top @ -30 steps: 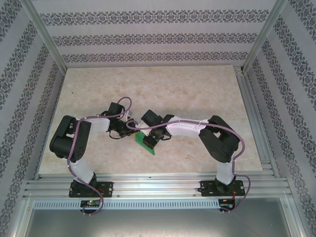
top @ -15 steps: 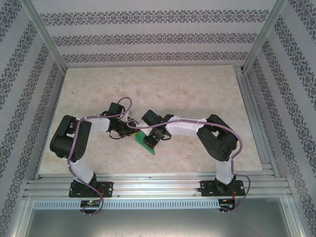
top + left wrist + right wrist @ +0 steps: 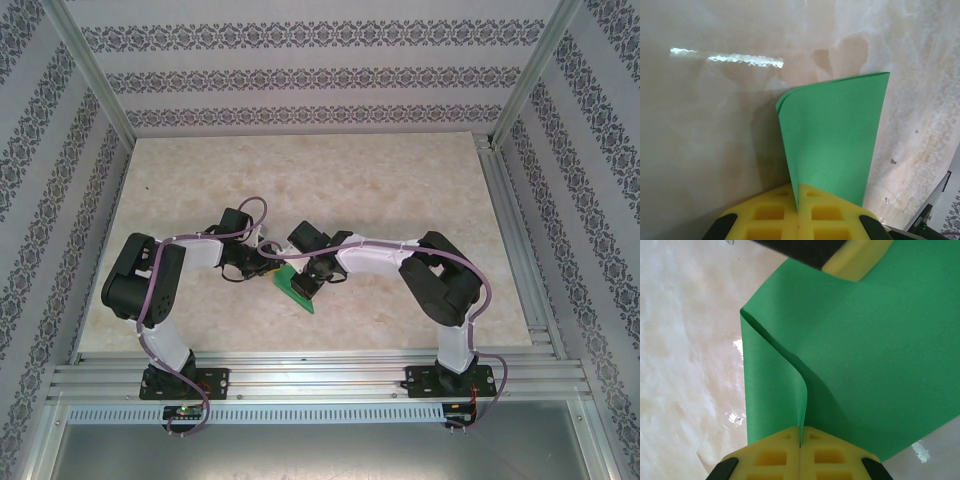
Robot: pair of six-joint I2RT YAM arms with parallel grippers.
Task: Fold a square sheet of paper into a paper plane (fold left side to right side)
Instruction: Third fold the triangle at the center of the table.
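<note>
**Both claws clamped on the green sheet, mid-fold**

Closest to the left wrist camera, the left claw [image 3: 797, 202] has its yellow pads pressed together on an edge of the square sheet of paper [image 3: 835, 135]. The sheet rises from the pads as a doubled flap, with a rounded, uncreased bend at the far corner. The right claw [image 3: 801, 437] is likewise shut on another edge, where the paper buckles into a soft ridge. Across the sheet, a pad of the left claw shows at the far edge.

The paper looks thin, light and limp. It will likely bend at any tug, and crumple or tear if the claws pull apart. Edges and corners are the places to hold it.

From above, both arms rise from the near rail with elbows out and forearms turned inward. Their wrists meet over the middle of the counter [image 3: 400, 180], with the sheet low between them. Whether it touches the surface I cannot tell.
</note>
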